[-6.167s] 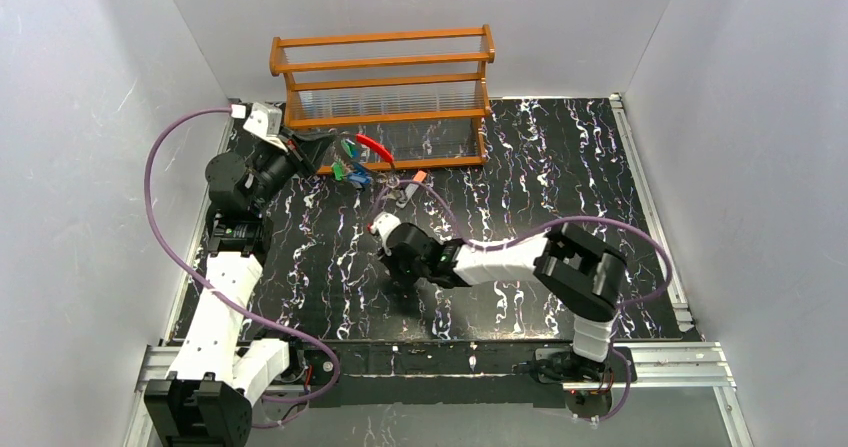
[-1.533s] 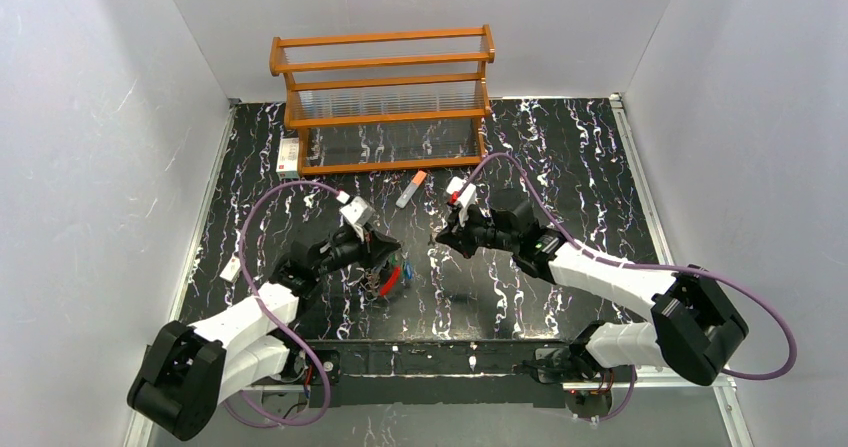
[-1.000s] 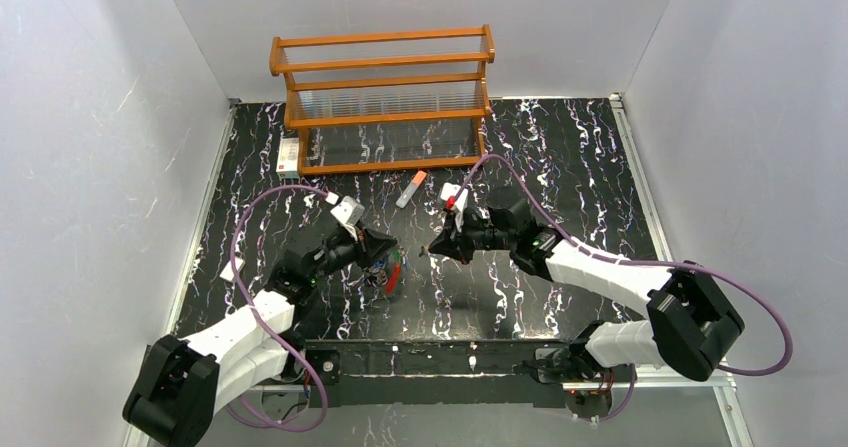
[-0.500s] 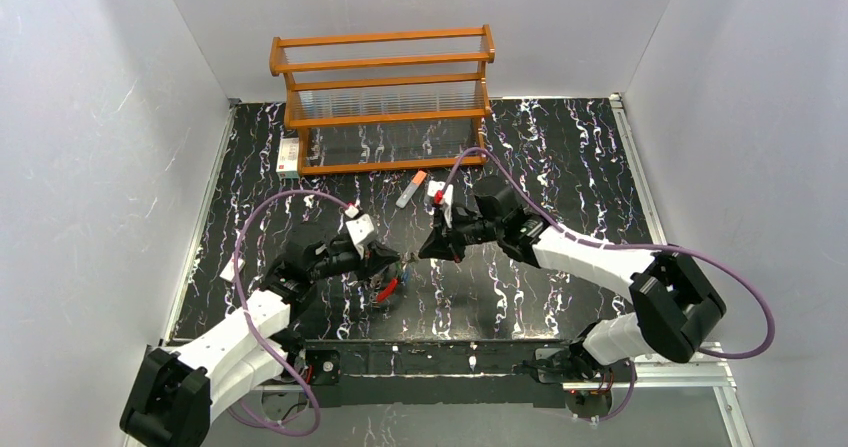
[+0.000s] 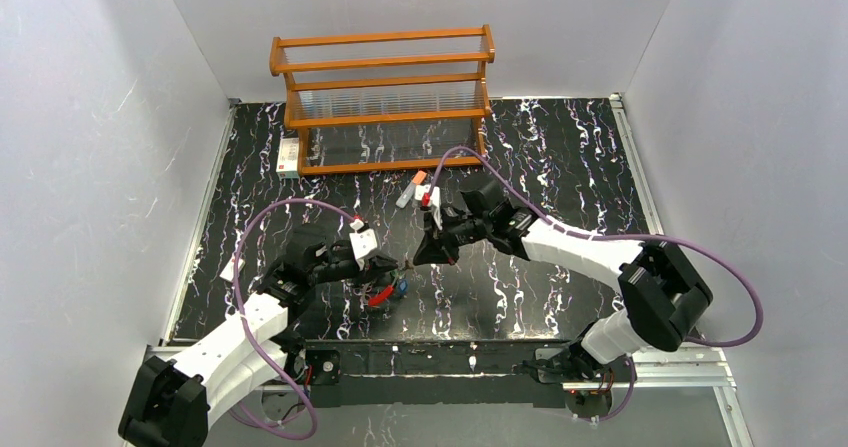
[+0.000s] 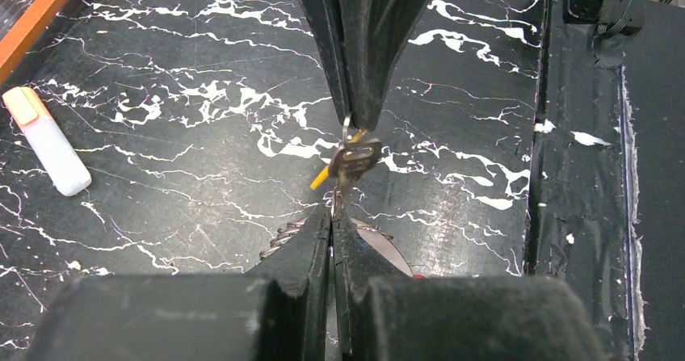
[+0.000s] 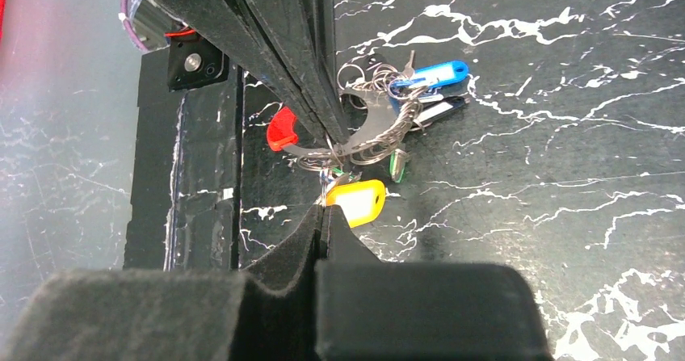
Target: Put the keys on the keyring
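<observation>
Yellow key (image 7: 355, 198) pinched in right gripper (image 7: 323, 216), tip-to-tip with left gripper (image 7: 327, 137) clamped on keyring (image 7: 361, 140), arms angled inward

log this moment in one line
left gripper shut on keyring | right gripper shut on yellow key | tips facing, close

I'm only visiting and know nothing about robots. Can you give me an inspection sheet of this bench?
Surface: black table with white veins.
Job's things: keyring with blue key and green key bunched at it; yellow key just beside.
Clutter: orange-capped stick, white tag.
Grippers: left gripper shut on keyring; right gripper shut on yellow key; tips almost meeting.
Cables: purple cables loop above both arms, clear of the keys.
Surroundings: wooden rack at the back, grey walls.
</observation>
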